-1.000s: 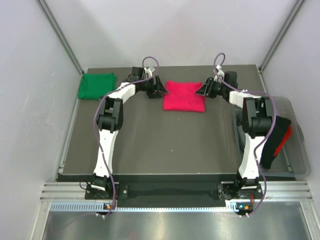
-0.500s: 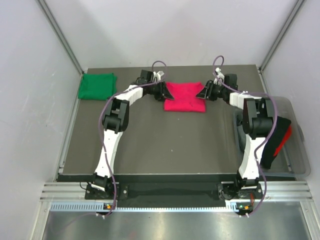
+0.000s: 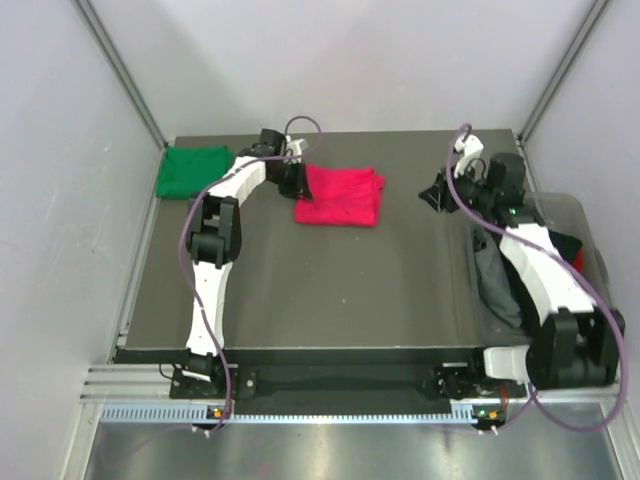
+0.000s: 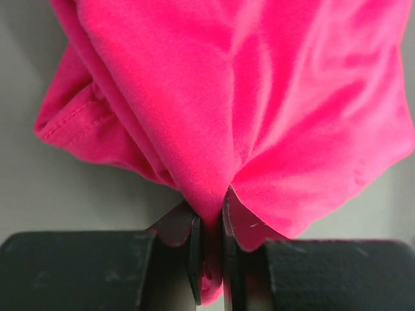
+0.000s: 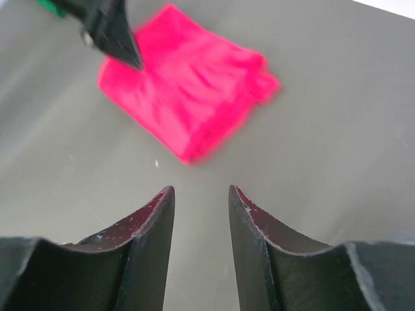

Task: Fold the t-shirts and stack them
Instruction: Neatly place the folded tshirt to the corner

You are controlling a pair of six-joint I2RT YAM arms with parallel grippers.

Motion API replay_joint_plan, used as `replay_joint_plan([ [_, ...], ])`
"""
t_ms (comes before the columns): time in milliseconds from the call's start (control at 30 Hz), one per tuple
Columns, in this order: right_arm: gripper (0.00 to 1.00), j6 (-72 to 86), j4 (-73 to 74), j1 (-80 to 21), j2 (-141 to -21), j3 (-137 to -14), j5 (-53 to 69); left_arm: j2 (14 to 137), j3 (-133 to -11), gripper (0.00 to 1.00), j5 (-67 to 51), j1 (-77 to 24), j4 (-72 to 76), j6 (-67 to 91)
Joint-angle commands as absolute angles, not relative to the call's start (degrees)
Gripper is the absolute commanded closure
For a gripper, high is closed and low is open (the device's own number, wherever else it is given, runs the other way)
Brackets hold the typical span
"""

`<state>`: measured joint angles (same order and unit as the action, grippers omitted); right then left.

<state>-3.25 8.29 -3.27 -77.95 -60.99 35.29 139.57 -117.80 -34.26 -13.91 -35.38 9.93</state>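
Currently, item by item.

- **Crimson-pink t-shirt** (image 3: 342, 197): a folded packet, lying at the far middle of the dark table (image 3: 300, 290). It is sitting further left than half a second ago.
- **Green t-shirt** (image 3: 193, 172): lying folded in the far left corner, well apart from the pink one.
- **Left gripper** (image 4: 211, 214): jaws are nearly closed, pinching a bunched fold at the pink shirt's left edge.
- **Right gripper** (image 5: 201, 194): it has let go and pulled away rightward. It is hovering with fingers parted, holding nothing.
- **Reading:** folding is looking finished and the move onto the green shirt is probably beginning, one-handed. The packet's right edge is looking rumpled.
- **Room:** bare table is lying open between the shirts. The green shirt is sitting close to the table's left edge and the wall. A clear bin (image 3: 590, 300) of garments is standing by the right arm.
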Motion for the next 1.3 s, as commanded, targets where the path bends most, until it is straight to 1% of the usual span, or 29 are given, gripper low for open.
replay_joint_plan([
  [0,0.61,-11.07,13.62,-3.69,-69.47,-54.86,31.38,134.22,-119.71,1.00,-25.85,-9.68,-46.57,0.53],
  [67,0.60,-11.78,13.62,-3.69,-65.59,-51.08,30.85,133.42,-119.27,1.00,-23.74,-8.53,-49.12,-3.67],
  [167,0.60,-11.95,12.13,-3.69,-56.72,-46.16,29.18,130.44,-118.04,1.00,-17.60,-6.34,-51.58,-7.71],
  [200,0.60,-12.39,11.69,-3.69,-55.30,-45.10,28.31,129.73,-117.25,1.00,-13.66,-6.07,-51.85,-8.52],
  [300,0.59,-12.74,11.34,-3.25,-52.83,-42.72,27.77,126.92,-115.15,1.00,-8.90,-4.57,-51.68,-10.72],
  [500,0.59,-11.51,8.62,-1.32,-51.59,-40.61,29.62,122.61,-115.58,1.00,-0.54,-3.52,-50.37,-13.18],
  [533,0.59,-11.51,8.53,-1.14,-51.50,-40.43,29.79,122.09,-115.58,1.00,4.43,-3.52,-49.84,-13.36],
  [667,0.59,-11.60,8.26,-0.62,-51.50,-39.82,30.67,120.59,-115.66,1.00,12.63,-3.25,-46.24,-14.06],
  [767,0.58,-11.60,8.17,-0.53,-51.42,-39.55,31.38,120.41,-116.19,1.00,16.15,-2.99,-43.51,-14.15],
  [933,0.58,-11.78,7.65,-0.44,-51.50,-39.11,31.46,122.16,-119.52,1.00,18.19,-2.73,-40.96,-12.75],
  [1033,0.58,-11.87,7.38,-0.44,-51.77,-39.02,31.64,125.84,-124.17,1.00,18.28,-2.55,-40.08,-10.82],
  [1067,0.58,-11.87,7.30,-0.44,-52.03,-39.02,31.55,126.82,-127.41,1.00,18.54,-2.72,-40.34,-10.72],
  [1100,0.58,-11.87,7.21,1.30,-52.12,-39.02,31.64,127.87,-128.66,1.00,20.46,-2.99,-40.17,-11.24],
  [1267,0.58,-11.60,7.03,2.02,-52.56,-38.85,31.99,131.22,-132.27,1.00,23.82,-3.25,-38.23,-13.89],
])
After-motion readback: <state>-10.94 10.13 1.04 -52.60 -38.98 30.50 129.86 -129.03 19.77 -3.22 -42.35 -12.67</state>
